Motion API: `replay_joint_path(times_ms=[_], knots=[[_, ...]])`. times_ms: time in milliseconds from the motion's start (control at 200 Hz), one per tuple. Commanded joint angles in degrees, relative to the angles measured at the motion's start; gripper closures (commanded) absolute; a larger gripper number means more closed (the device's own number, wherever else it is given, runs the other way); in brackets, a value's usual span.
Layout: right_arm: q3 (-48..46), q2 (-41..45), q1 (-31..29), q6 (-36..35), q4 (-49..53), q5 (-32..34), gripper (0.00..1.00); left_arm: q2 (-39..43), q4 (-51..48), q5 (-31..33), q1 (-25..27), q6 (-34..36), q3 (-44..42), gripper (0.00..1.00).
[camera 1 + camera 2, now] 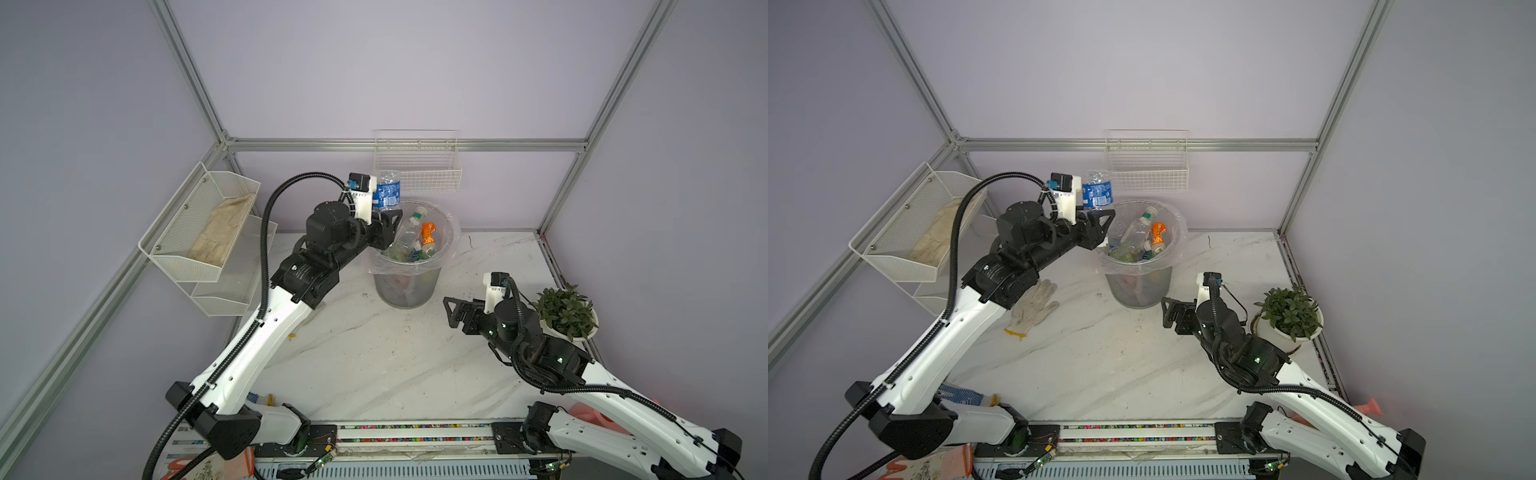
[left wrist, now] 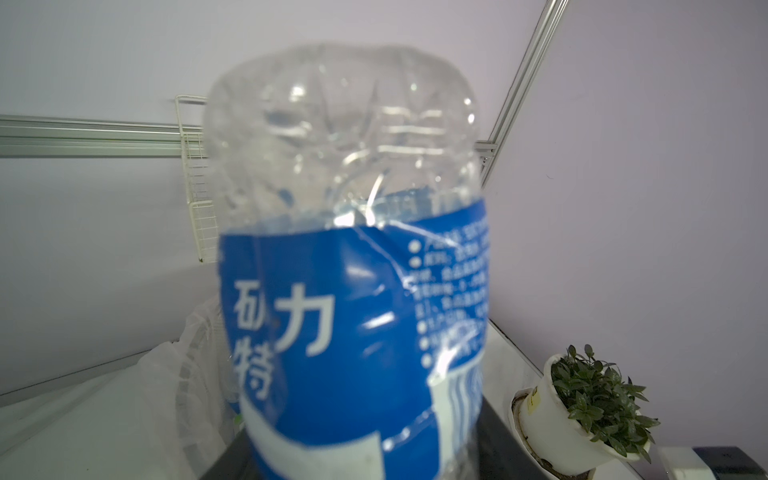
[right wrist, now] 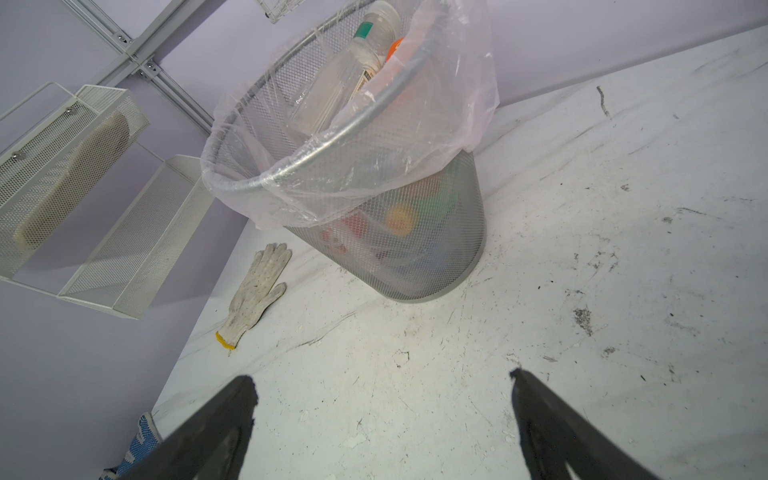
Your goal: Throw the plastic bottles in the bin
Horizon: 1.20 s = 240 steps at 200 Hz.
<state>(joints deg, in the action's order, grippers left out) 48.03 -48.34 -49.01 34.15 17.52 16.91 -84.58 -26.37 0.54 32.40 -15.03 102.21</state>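
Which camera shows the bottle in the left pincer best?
A top view: the blue-labelled bottle shows almost whole, held by the left pincer beside the bin rim. The left wrist view crops it, close and blurred; the right wrist view misses it.

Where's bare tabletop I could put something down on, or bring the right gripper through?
Widest free patch: the white marble tabletop in front of the grey mesh bin, between the white knit glove and the open right gripper. Smaller patch: beyond that gripper, between bin and white potted plant. Crowded: the bin's rim, where the left gripper holds a blue-labelled clear bottle.
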Motion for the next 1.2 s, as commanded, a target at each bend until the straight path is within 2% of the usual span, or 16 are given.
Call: replay_joint_path(times_ms=[0,40,65,80,170,410,590,845,1195], knots=[[1.91,1.18,0.23,0.03,2.38,0.68,0.03,-11.51,-17.45,-0.34,0.20,2.24,19.42,0.46],[2.22,1.46,0.22,0.01,2.77,0.89,0.03,-15.93,-23.99,-0.03,0.36,2.11,26.84,0.12],[2.37,1.66,0.16,-0.04,3.03,0.98,0.03,-17.66,-27.57,0.75,0.56,1.87,30.34,0.02],[2.48,1.85,0.15,0.02,3.21,1.01,0.03,-18.39,-29.02,1.46,0.63,1.70,32.02,0.00],[2.51,2.79,0.19,-0.01,3.92,1.21,0.03,-16.30,-30.22,6.47,2.00,1.44,33.03,0.00],[1.46,2.95,0.23,-0.05,3.15,0.51,0.03,-3.10,-22.59,8.36,4.15,1.33,23.08,0.00],[1.38,2.89,0.22,0.19,2.95,0.37,0.03,7.65,-16.77,9.43,5.04,0.36,11.69,0.00],[1.26,2.89,0.16,0.56,3.14,0.67,0.03,18.51,-12.28,12.71,5.08,-0.44,-3.40,0.00],[2.22,0.20,0.20,-0.52,3.22,2.87,0.03,27.82,-10.43,19.75,5.09,0.35,-20.96,0.00]])
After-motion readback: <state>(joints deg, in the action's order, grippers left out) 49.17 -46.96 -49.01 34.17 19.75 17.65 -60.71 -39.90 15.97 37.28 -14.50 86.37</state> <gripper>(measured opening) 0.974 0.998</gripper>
